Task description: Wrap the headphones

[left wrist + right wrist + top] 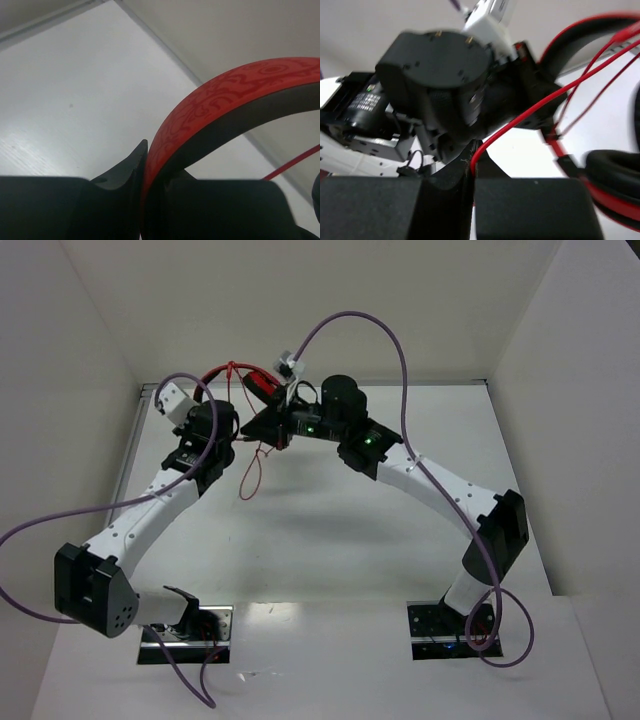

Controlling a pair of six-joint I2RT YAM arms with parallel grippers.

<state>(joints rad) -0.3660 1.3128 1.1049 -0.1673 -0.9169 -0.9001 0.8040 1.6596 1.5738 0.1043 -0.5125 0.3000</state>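
The red headphones (258,382) are held up in the air at the back of the table, between the two arms. My left gripper (236,432) is shut on the red patterned headband (200,102), which arcs up and to the right from the left gripper (145,160) in its wrist view. My right gripper (270,428) is shut on the thin red cord (530,110), pinched at the tips of the right gripper (472,162). A black-padded ear cup (615,175) shows at the right. A loop of cord (248,475) hangs down toward the table.
Purple robot cables (400,370) arch over both arms. White walls (90,360) close in the table on the left, back and right. The left arm's black wrist motor (435,75) sits close in front of the right gripper.
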